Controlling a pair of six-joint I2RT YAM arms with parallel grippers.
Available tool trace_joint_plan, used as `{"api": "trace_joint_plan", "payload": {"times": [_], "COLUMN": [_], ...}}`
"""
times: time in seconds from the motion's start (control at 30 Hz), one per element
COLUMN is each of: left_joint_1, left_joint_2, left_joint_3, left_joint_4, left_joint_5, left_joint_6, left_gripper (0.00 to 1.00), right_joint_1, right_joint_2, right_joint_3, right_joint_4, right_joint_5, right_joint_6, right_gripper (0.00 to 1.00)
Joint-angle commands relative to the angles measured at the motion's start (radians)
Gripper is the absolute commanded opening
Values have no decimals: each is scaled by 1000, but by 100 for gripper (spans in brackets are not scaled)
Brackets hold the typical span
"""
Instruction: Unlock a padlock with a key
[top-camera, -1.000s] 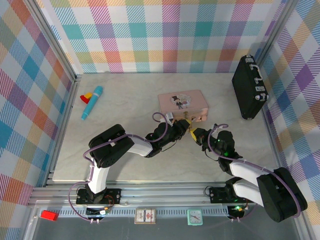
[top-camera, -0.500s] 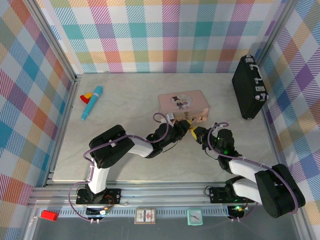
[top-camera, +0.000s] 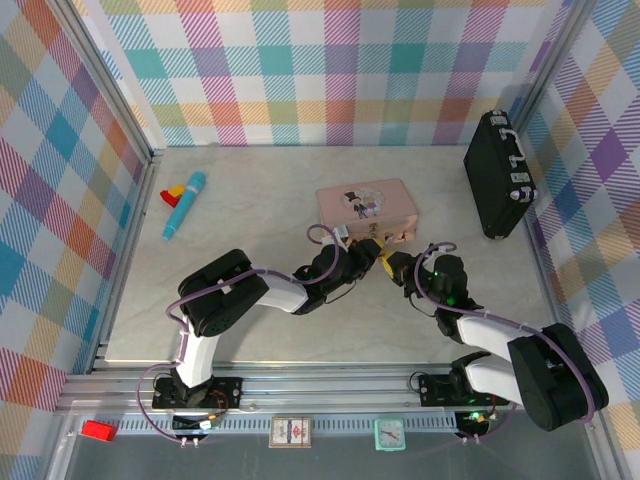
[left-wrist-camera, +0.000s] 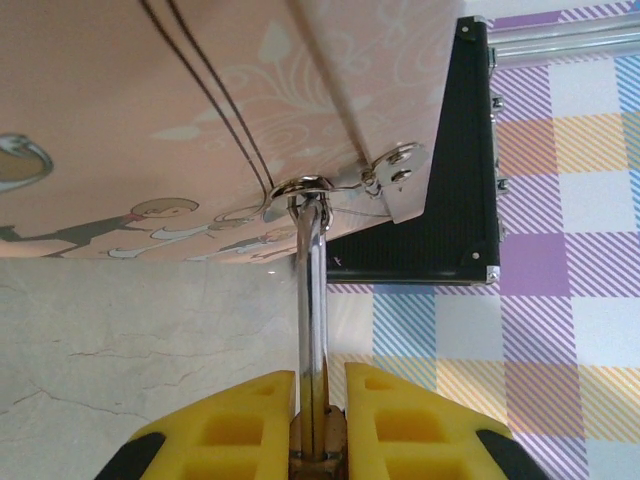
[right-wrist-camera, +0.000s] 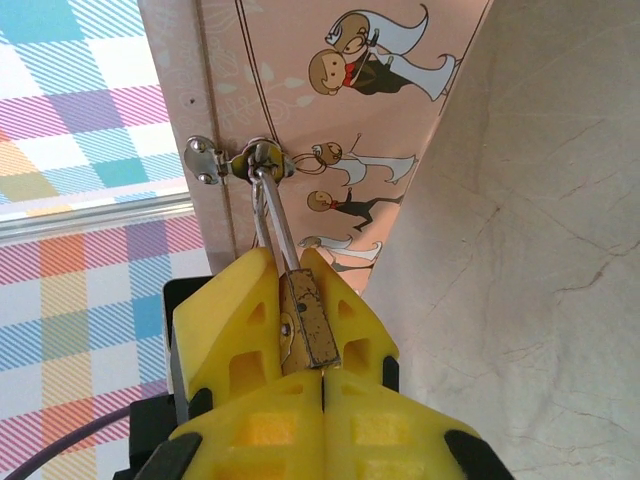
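Observation:
The brass padlock hangs by its silvery shackle from the hasp on the front of the pink tin. My left gripper is shut on the padlock, with the brass body between its yellow fingers. My right gripper is shut, its fingertips pressed together right under the padlock's lower end. The two grippers meet nose to nose in front of the tin. The key is hidden.
A black case stands on edge by the right wall, behind the tin in the left wrist view. A turquoise pen-like toy lies at the far left of the marble table. Checked walls close in the sides.
My right wrist has shifted slightly near the padlock. The left arm, padlock and tin have stayed put.

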Motion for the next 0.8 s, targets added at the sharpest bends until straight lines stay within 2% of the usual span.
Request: {"api": "trace_joint_plan", "payload": {"times": [0.0, 0.17, 0.3, 0.5, 0.6, 0.77], "left_joint_1": [-76, -62, -32, 26, 31, 31], "left_joint_2": [-49, -63, -107, -126, -127, -136], "left_joint_3": [46, 76, 114, 104, 113, 139], "left_joint_4": [-17, -138, -390, -507, -541, -634], "left_joint_5": [137, 159, 142, 121, 119, 97], "left_joint_6": [50, 63, 120, 115, 118, 148], "left_gripper": [0, 0, 0, 0, 0, 0], "right_joint_1": [-4, -4, -4, -4, -5, 5], "right_joint_2": [12, 8, -41, -109, -155, -198], "right_joint_3": [79, 141, 190, 245, 265, 257], "right_joint_4": [26, -143, -410, -692, -787, -819], "right_joint_5": [37, 13, 21, 9, 25, 46], "right_joint_6": [-31, -102, -201, -392, -519, -724], "right_gripper": [0, 14, 42, 62, 67, 67]}}
